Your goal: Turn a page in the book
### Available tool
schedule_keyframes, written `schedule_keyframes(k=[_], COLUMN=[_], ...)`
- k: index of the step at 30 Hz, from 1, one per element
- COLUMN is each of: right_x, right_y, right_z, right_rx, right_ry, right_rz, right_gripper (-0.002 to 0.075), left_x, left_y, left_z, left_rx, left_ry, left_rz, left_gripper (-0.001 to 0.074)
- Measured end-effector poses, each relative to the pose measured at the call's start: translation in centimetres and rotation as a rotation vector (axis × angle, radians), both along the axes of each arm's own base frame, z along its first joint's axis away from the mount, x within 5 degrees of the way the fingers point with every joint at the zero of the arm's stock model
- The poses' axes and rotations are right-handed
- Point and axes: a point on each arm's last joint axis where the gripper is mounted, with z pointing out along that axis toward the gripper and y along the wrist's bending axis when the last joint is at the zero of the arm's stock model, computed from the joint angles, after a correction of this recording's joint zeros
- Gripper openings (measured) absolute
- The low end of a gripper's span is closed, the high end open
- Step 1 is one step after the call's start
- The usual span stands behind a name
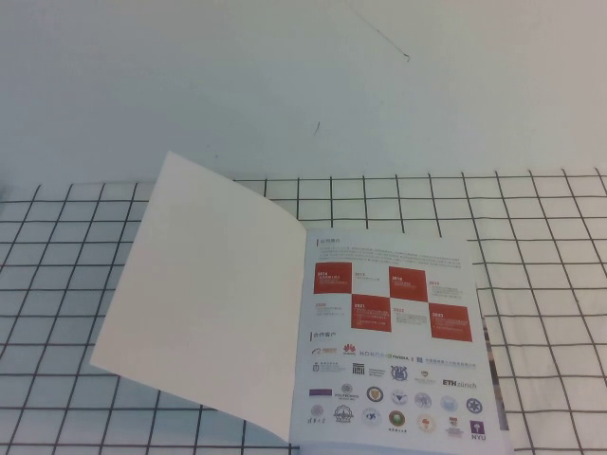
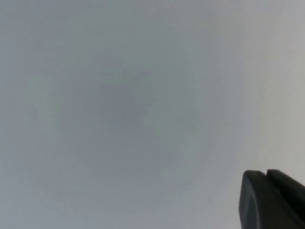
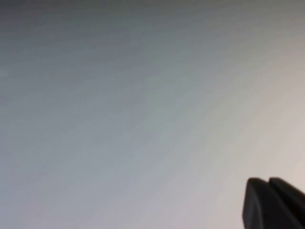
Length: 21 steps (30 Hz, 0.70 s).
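Observation:
The book (image 1: 285, 332) lies open on the checked table cloth in the high view, near the front edge. Its blank white cover leaf (image 1: 204, 294) stands tilted up on the left. The page (image 1: 394, 341) lies flat on the right, showing red-and-white checker squares above rows of small logos. Neither arm shows in the high view. My left gripper (image 2: 264, 175) shows only in the left wrist view, fingers together, with plain grey surface behind it. My right gripper (image 3: 267, 182) shows only in the right wrist view, fingers together, empty, against plain grey-white surface.
A white cloth with a black grid (image 1: 531, 246) covers the near part of the table. Behind it is a plain white surface (image 1: 285, 76) with a few faint marks. A further leaf's edge (image 1: 491, 379) peeks out along the book's right side.

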Motion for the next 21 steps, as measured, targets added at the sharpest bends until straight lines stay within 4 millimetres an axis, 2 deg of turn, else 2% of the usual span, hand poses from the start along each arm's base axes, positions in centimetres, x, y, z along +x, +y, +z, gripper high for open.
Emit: schedule_keyframes(k=[4,9,12,15,18,21], right_x=[2.4,5.2,6.4,7.6,8.2,8.4], right_y=[-1.7,-4.7,-5.4,-5.5,-5.5,-5.3], right_z=[-0.1,-3.1,-5.6,-8.1,-9.8,-10.5], right_rx=[0.08,0.318,0.446,0.498,0.511,0.552], right_ry=[0.219,0.613,0.811,0.937,1.0,1.032], right_rz=[-0.166,-0.39,-0.423,-0.42,-0.412,-0.375], right_gripper=[0.0001,0.0001,0.0001,0.0001,0.0001,0.0001], left_x=[3.3,6.5,7.7,8.7,9.4,10.0], left_y=[0.5,0.4,-0.2,-0.8,-1.1,-1.1], left_z=[-1.4,-4.3,-6.0,-7.4,-8.3,-8.7], left_rx=[-0.024,-0.104,-0.197,-0.258,-0.274,-0.273], left_ry=[0.282,0.653,0.858,1.028,1.126,1.17], left_rz=[0.039,0.007,-0.043,-0.074,-0.076,-0.068], left_gripper=[-0.0004,-0.0004,-0.0004,-0.0003,-0.0004,-0.0004])
